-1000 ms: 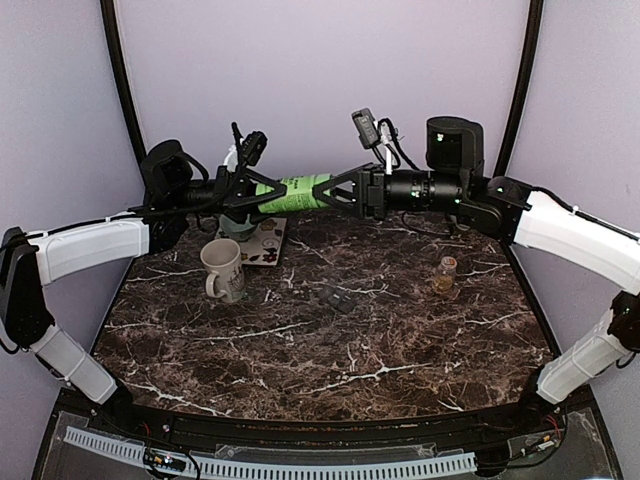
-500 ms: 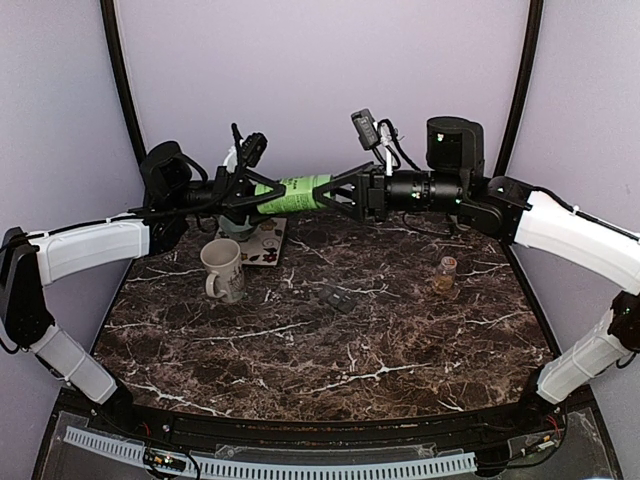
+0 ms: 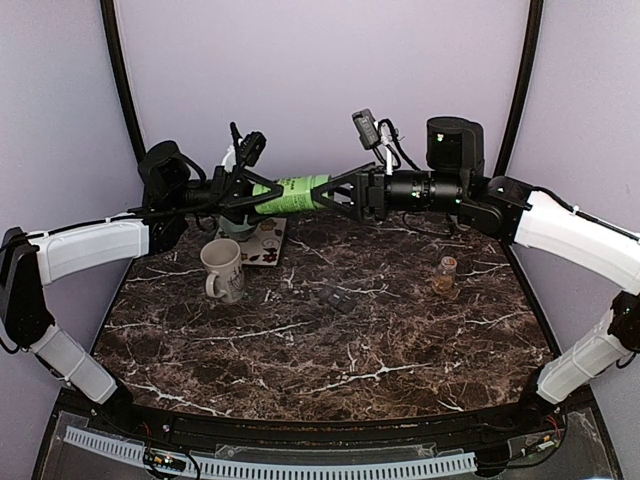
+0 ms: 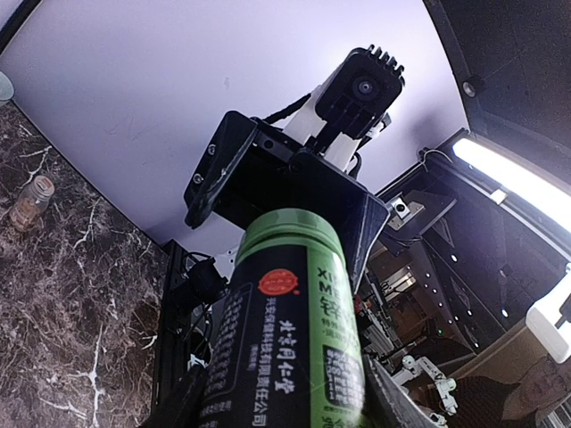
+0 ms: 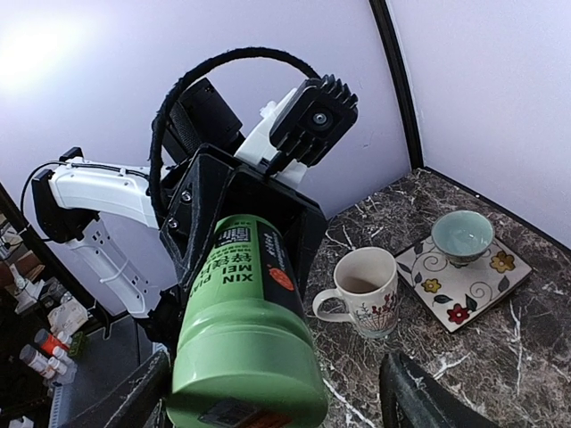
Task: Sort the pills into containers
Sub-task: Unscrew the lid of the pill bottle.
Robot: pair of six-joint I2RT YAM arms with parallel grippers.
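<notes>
left gripper (image 3: 258, 196) is clamping the green bottle (image 3: 295, 194), holding it level in the air over the back of the table (image 3: 330, 350); right gripper (image 3: 328, 192) is sitting around the bottle's other end with jaws spread wide, a gap showing in the wrist view; pills (image 3: 445, 284) are sitting in the small jar (image 3: 446, 272) at right, the grey compartment strip (image 3: 336, 298) is lying mid-table, well apart from both grippers

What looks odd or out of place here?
The green bottle hangs sideways in mid-air: the left gripper grips it, and the right gripper stands open around its other end. Nothing looks spilled; the mug and little jar stand upright.
</notes>
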